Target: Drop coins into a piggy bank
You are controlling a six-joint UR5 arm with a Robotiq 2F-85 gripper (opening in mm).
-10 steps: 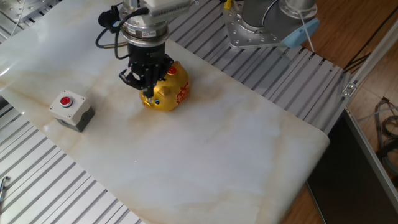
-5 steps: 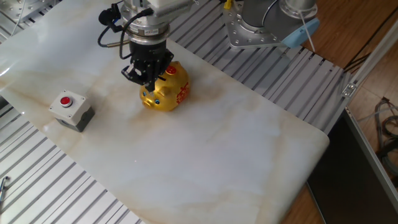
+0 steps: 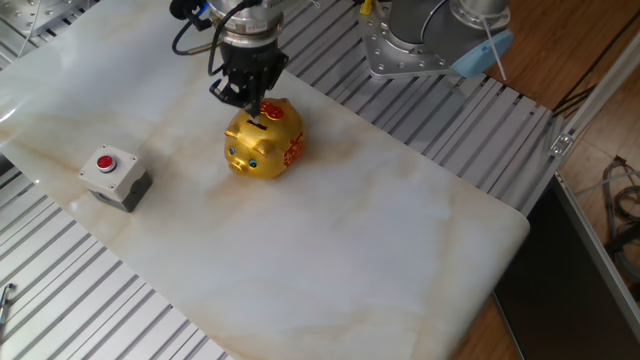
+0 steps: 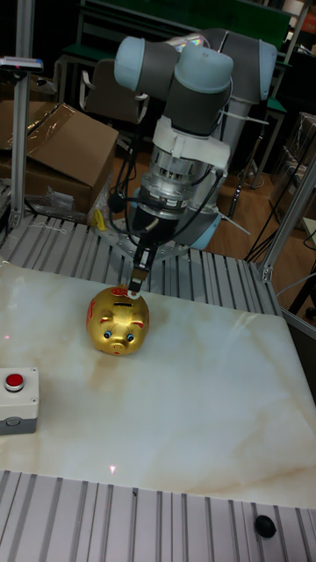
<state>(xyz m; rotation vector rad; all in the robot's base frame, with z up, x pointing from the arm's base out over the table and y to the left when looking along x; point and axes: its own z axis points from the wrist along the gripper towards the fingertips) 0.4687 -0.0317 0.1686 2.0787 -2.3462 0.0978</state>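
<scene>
The piggy bank [image 3: 264, 146] [image 4: 118, 321] is a shiny gold pig with red patterns. It stands upright on the marble tabletop, and the dark slot on its back is in plain sight. My gripper [image 3: 251, 103] [image 4: 135, 286] hangs just above and slightly behind that slot, pointing down and not touching the pig. Its fingers are pressed close together, and in the tall fixed view a small pale coin [image 4: 134, 283] shows between the tips. No other coins are in view.
A grey box with a red button [image 3: 116, 176] [image 4: 17, 400] sits near the table's left edge. The white marble top [image 3: 380, 240] lies on ribbed aluminium rails. The arm's base [image 3: 410, 45] stands behind the pig at the back.
The gripper has drawn back from over the pig's middle to above its back, uncovering the slot. The pig and the button box have not moved.
</scene>
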